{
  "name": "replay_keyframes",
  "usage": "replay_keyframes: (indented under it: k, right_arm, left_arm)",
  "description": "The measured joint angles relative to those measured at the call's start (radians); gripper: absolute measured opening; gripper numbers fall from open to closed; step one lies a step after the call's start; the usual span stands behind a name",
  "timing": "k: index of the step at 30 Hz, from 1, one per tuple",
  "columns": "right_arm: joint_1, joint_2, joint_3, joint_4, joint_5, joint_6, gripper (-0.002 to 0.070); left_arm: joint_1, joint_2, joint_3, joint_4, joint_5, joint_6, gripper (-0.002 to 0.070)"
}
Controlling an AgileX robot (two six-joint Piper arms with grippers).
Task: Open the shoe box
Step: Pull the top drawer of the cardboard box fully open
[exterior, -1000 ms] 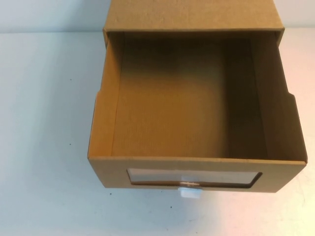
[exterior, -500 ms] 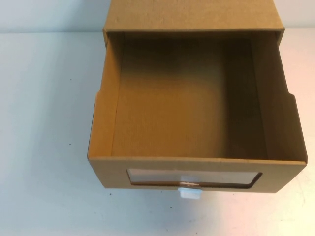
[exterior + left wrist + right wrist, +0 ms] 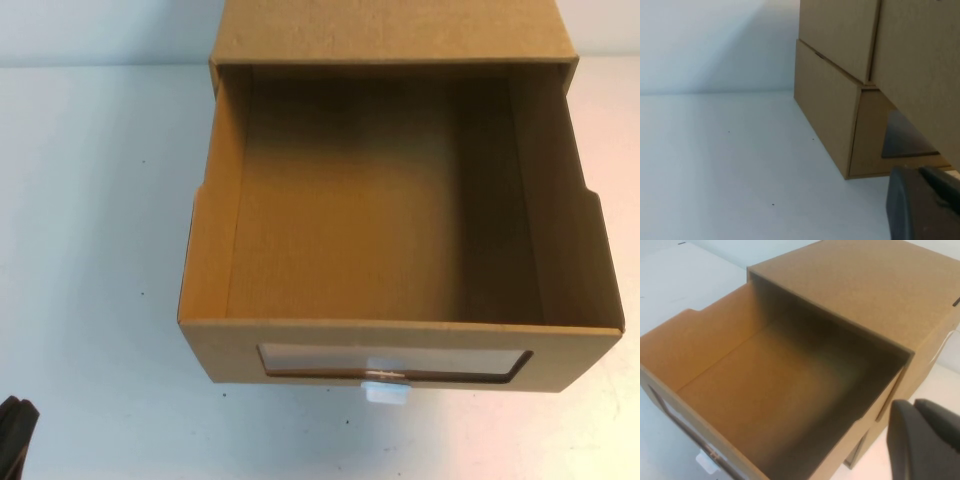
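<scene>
Fingers of the right gripper (image 3: 922,437) are clenched shut on nothing, apart from the two stacked shoe boxes (image 3: 860,285), by their side walls. At the lower left corner of the high view the left gripper (image 3: 14,435) sits over the white counter (image 3: 90,250); open or clenched, I cannot tell. One drawer (image 3: 210,250) stands slid out toward the lower frame edge, one window (image 3: 330,358) and one white tab (image 3: 386,392) on its front, bare cardboard floor showing. Its sleeve (image 3: 395,30) lies at the upper edge.
</scene>
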Motion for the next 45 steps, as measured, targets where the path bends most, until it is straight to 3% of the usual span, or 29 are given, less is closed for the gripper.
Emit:
replay_keyframes:
  k: [27, 30, 33, 41, 45]
  right_arm:
    - [0.0, 0.0, 0.002, 0.034, 0.0, 0.009, -0.0013]
    - [-0.045, 0.0, 0.024, 0.036, -0.007, 0.009, -0.0013]
    - [-0.197, 0.0, 0.088, 0.036, -0.096, 0.009, -0.0013]
    - [-0.873, -0.032, 0.35, 0.058, -0.573, 0.009, -0.0013]
    - [-1.137, -0.113, 0.477, 0.098, -0.782, 0.013, -0.0014]
  left_arm:
    - [0.0, 0.0, 0.0, 0.0, 0.002, 0.002, -0.0005]
    - [0.0, 0.0, 0.0, 0.0, 0.002, 0.002, -0.0005]
    - [0.0, 0.0, 0.0, 0.0, 0.002, 0.002, -0.0006]
    - [0.0, 0.0, 0.0, 0.0, 0.002, 0.002, -0.0005]
    - [0.0, 0.0, 0.0, 0.0, 0.002, 0.002, -0.0006]
